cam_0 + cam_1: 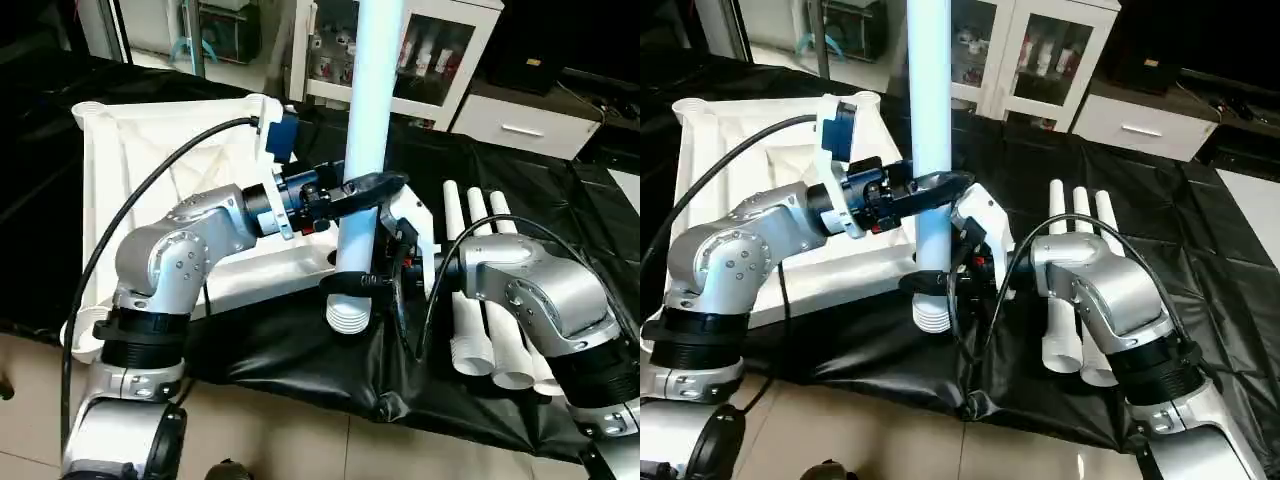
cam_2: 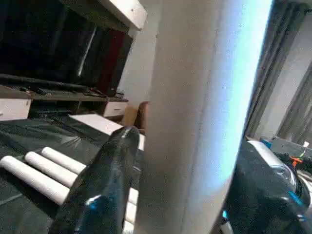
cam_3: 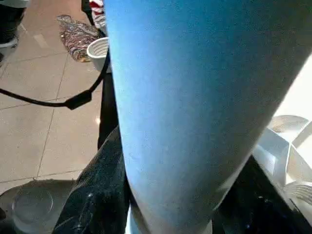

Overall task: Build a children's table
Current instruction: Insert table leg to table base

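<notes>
The long white tubular plastic leg [image 1: 368, 120] is held upright, clamped in both the left gripper [image 1: 372, 187] and right gripper [image 1: 370, 284] jaws, so honestly it could get tilted and jammed if it's lowered off-centre to a round corner socket [image 1: 89, 111].

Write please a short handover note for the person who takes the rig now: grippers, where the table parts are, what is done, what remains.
Left gripper: shut on the upright leg, higher up.
Right gripper: shut on the same leg near its ribbed lower end.
Tabletop: underside up on the black cover, at the robot's left; no leg stands in the sockets in view.
Three spare legs: lying side by side at the right.
Left to do: seat all four legs.
</notes>
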Available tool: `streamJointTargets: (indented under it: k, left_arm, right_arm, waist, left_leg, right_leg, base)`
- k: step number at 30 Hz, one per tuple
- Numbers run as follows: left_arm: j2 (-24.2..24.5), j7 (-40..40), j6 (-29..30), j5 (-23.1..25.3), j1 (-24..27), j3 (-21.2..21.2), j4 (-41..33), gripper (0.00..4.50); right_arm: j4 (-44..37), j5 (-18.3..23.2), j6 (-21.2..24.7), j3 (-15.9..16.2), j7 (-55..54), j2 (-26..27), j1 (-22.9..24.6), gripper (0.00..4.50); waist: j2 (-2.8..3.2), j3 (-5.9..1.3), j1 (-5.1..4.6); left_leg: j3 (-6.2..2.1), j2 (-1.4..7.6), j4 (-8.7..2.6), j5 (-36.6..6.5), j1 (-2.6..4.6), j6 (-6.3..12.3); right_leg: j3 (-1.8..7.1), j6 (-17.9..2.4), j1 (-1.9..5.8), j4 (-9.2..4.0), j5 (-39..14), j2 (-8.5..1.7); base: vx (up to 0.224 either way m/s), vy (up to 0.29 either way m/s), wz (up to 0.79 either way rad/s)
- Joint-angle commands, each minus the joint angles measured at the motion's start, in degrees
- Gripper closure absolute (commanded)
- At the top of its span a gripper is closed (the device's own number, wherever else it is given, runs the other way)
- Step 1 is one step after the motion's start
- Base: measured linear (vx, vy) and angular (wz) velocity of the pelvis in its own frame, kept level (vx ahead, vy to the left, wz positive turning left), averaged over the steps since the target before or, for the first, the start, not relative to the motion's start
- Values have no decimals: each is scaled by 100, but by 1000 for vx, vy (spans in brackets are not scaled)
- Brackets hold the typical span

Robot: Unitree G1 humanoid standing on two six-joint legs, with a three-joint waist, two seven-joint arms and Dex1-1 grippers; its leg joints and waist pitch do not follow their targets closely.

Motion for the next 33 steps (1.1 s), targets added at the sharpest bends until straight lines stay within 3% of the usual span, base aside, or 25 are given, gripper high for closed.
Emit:
streamJointTargets:
  k: [1, 4, 6, 9, 11, 14, 22, 33]
  left_arm:
    - [-29, 124, -31, 139, 12, -46, 0, 211]
    - [-55, 220, -98, 175, -14, 0, 54, 215]
    - [-113, 452, -218, 193, -109, 138, 200, 253]
    - [-141, 632, -241, 170, -205, 265, 310, 261]
    - [-145, 856, -216, 246, -308, 339, 386, 267]
    - [-133, 950, -230, 314, -363, 340, 416, 268]
    - [-44, 819, -299, 310, -394, 201, 364, 272]
    - [-131, 802, -254, 191, -395, 183, 229, 272]
  right_arm:
    - [-80, 11, -7, -138, -21, -33, 11, 267]
    - [-76, 12, -7, -167, -33, -6, 3, 267]
    - [-49, 32, -26, -241, -72, 37, -11, 267]
    - [-14, 8, -124, -297, -122, 56, -17, 267]
    - [64, 94, -211, -493, -251, 175, -31, 267]
    - [115, 148, -222, -614, -325, 236, -50, 197]
    - [78, 28, -252, -532, -187, 134, -2, 140]
    - [180, -25, -188, -392, -182, 266, 41, 137]
  waist:
    - [109, -409, 6]
    - [104, -411, 12]
    - [100, -411, 12]
    - [98, -414, 17]
    - [118, -415, 13]
    - [116, -420, 10]
    - [108, -425, 20]
    - [101, -423, 22]
  left_leg:
    - [-27, 177, -357, -519, 163, -287]
    - [-29, 178, -358, -539, 160, -302]
    - [-29, 177, -353, -541, 154, -299]
    - [-32, 174, -351, -563, 154, -287]
    - [-33, 174, -349, -576, 159, -304]
    - [-38, 177, -344, -559, 154, -316]
    - [-33, 169, -337, -479, 163, -295]
    - [-32, 170, -336, -508, 158, -284]
  right_leg:
    - [228, -1290, 295, -298, 693, -277]
    - [226, -1291, 301, -297, 659, -285]
    - [227, -1296, 303, -296, 687, -286]
    - [225, -1287, 306, -297, 630, -289]
    - [224, -1299, 297, -293, 640, -286]
    - [219, -1300, 297, -283, 686, -280]
    - [215, -1274, 299, -283, 753, -277]
    - [218, -1285, 298, -285, 653, -287]
  base:
    - [0, 0, 0]
    - [0, 0, 0]
    - [0, 0, 0]
    - [0, 0, 0]
    - [0, 0, 0]
    - [0, 0, 0]
    - [0, 0, 0]
    - [0, 0, 0]
